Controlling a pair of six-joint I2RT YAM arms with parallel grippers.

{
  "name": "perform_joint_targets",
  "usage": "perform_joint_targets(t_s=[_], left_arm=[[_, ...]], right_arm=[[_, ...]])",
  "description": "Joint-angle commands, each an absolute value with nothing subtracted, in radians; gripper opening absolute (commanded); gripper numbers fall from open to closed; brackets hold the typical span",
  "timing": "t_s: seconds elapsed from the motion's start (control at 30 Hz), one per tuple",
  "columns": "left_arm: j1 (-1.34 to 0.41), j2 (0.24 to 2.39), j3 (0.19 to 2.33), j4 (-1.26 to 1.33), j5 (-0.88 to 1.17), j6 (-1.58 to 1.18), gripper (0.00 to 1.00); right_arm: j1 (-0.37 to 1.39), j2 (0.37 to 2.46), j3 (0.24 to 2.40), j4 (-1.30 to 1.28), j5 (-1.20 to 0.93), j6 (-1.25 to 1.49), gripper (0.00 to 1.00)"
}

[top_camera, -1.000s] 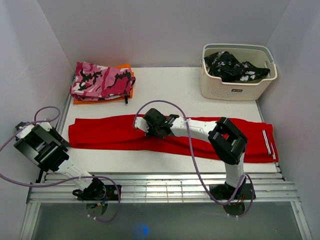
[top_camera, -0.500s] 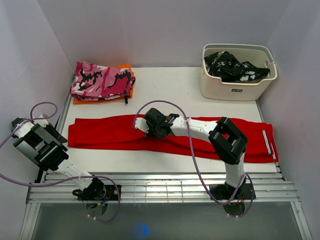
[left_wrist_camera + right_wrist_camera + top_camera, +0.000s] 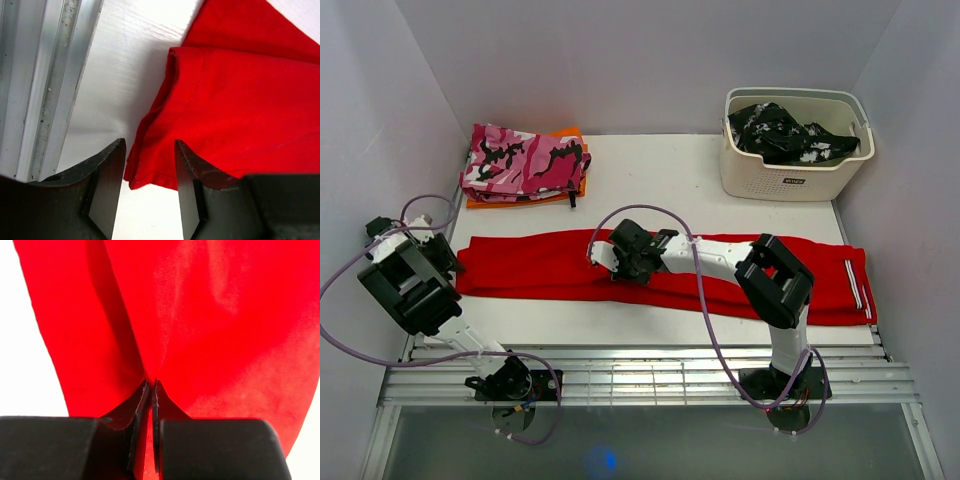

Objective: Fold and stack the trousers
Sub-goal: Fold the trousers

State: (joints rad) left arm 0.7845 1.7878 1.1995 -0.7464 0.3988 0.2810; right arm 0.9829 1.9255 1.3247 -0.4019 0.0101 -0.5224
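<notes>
Right pincer (image 3: 151, 386) is clamped together on a raised ridge of the trousers (image 3: 215, 315), the red cloth rising into a crease between its two fingers; from above it sits low over the middle of the garment (image 3: 623, 264). Left pincer (image 3: 149, 150) stands apart at the left end, with the hemmed corner of the trousers (image 3: 225, 100) lying in the gap between its fingers; whether either finger touches the cloth cannot be told. From above, this pincer (image 3: 448, 258) is at the table's left edge, just beside an aluminium rail (image 3: 45, 75). The trousers (image 3: 540, 265) lie stretched flat across the white table (image 3: 650, 170) from left to right, with thin white stripes (image 3: 857, 285) at the right end. Well apart, at the far left, a camouflage garment (image 3: 525, 160) lies folded on an orange cloth (image 3: 568, 133). At the far right stands a basket (image 3: 790, 180) holding a black-and-white garment (image 3: 780, 132).
</notes>
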Motion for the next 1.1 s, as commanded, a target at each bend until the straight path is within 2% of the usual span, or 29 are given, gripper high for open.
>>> perform_joint_targets(t_s=[0.0, 0.23, 0.37, 0.4, 0.43, 0.53, 0.87, 1.07], left_arm=[[0.769, 1.787, 1.193, -0.696, 0.347, 0.273, 0.55], [0.73, 1.827, 1.167, -0.712, 0.44, 0.288, 0.5], [0.704, 1.851, 1.147, -0.693, 0.428, 0.264, 0.4], [0.701, 1.856, 1.14, -0.681, 0.419, 0.256, 0.36], [0.698, 1.862, 1.138, -0.672, 0.41, 0.25, 0.24], [0.699, 1.867, 1.15, -0.647, 0.376, 0.223, 0.0], [0.699, 1.905, 1.232, -0.618, 0.242, 0.203, 0.0], [0.698, 1.887, 1.177, -0.603, 0.248, 0.207, 0.0]], right_arm=[[0.982, 1.94, 1.305, -0.426, -0.029, -0.512, 0.08], [0.982, 1.962, 1.292, -0.431, -0.038, -0.518, 0.08], [0.982, 1.968, 1.281, -0.419, -0.032, -0.525, 0.08], [0.98, 1.97, 1.281, -0.417, -0.031, -0.526, 0.08], [0.982, 1.968, 1.281, -0.416, -0.031, -0.526, 0.08], [0.98, 1.957, 1.279, -0.433, -0.035, -0.526, 0.08], [0.982, 1.783, 1.249, -0.574, -0.02, -0.543, 0.08], [0.991, 1.79, 1.391, -0.75, -0.136, -0.489, 0.08]])
